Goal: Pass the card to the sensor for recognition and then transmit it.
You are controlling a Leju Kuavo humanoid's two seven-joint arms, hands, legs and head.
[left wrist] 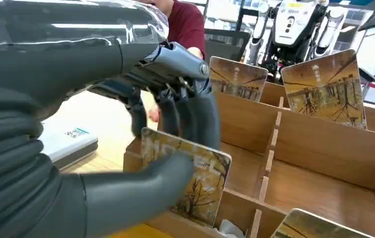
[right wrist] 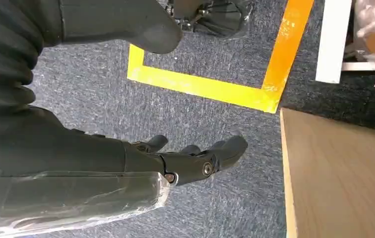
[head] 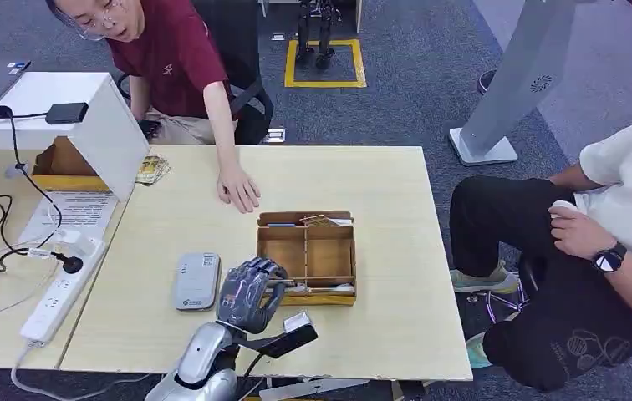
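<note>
My left hand (head: 250, 292) reaches into the near left corner of a wooden divided box (head: 348, 251) in the middle of the table. In the left wrist view its thumb and fingers (left wrist: 195, 119) pinch a card (left wrist: 200, 186) printed with a yellow tree scene, standing upright over the box's near compartment (left wrist: 324, 148). The sensor, a flat grey card reader (head: 196, 281), lies on the table just left of that hand. My right hand (right wrist: 195, 158) hangs beside the table over the carpet, fingers apart and holding nothing.
More cards stand in the box's far slots (left wrist: 237, 78) (left wrist: 327, 87). A person in a red shirt rests a hand (head: 239, 188) on the table behind the box. Another person (head: 597, 242) sits at the right. A power strip (head: 62, 296) and cables lie left.
</note>
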